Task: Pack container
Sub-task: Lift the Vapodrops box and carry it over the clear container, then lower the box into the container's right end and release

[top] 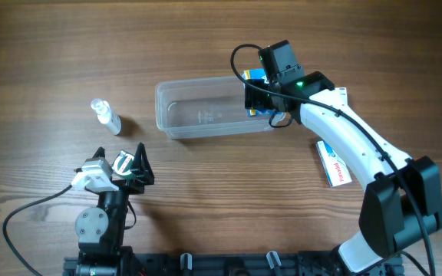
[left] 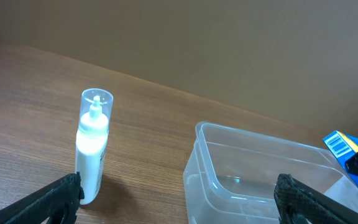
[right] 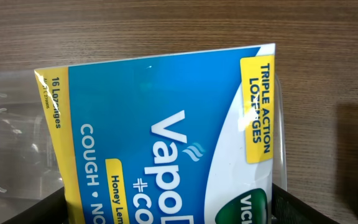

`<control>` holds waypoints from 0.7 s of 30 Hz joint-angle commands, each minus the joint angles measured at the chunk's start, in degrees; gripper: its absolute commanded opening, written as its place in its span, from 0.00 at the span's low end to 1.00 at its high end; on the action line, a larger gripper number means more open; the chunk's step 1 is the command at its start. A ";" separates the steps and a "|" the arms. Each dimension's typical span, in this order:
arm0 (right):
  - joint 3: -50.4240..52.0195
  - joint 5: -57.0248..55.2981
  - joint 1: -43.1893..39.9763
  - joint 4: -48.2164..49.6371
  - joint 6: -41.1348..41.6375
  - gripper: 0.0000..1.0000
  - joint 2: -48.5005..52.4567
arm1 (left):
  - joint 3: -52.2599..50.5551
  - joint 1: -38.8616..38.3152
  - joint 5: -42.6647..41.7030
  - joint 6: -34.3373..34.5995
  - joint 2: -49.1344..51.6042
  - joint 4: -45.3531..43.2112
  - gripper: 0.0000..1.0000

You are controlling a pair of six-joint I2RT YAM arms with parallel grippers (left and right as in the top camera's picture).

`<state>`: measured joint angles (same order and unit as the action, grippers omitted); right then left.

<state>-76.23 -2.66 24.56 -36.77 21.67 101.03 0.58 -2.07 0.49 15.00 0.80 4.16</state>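
1. Overhead view: the clear plastic container (top: 206, 107) is seen at upper centre, with the right gripper (top: 261, 93) over its right end.
2. Only in the right wrist view can the blue cough lozenge box (right: 166, 143) be read; it is clamped between the jaws, and its lower part is cut off.
3. The left gripper (top: 120, 156) is spread wide at lower left, holding nothing.
4. In the left wrist view a clear-capped white bottle (left: 92, 149) is shown upright, left of the container and apart from it.
5. A white box (top: 334, 162) at right is partly hidden by the arm; its print cannot be read.
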 commanded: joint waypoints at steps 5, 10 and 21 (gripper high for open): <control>-1.03 -1.18 0.09 0.83 0.81 0.79 0.76 | -0.26 0.59 -0.70 0.46 -0.42 0.11 1.00; -1.03 -0.68 0.09 1.40 0.59 0.81 0.76 | -0.26 0.59 -0.70 0.46 -0.42 0.11 1.00; -1.03 0.61 0.09 1.81 -0.70 0.85 0.76 | -0.26 0.59 -0.70 0.46 -0.42 0.11 1.00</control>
<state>-76.23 -2.61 24.56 -35.20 21.39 101.03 0.58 -2.07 0.49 15.00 0.80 4.16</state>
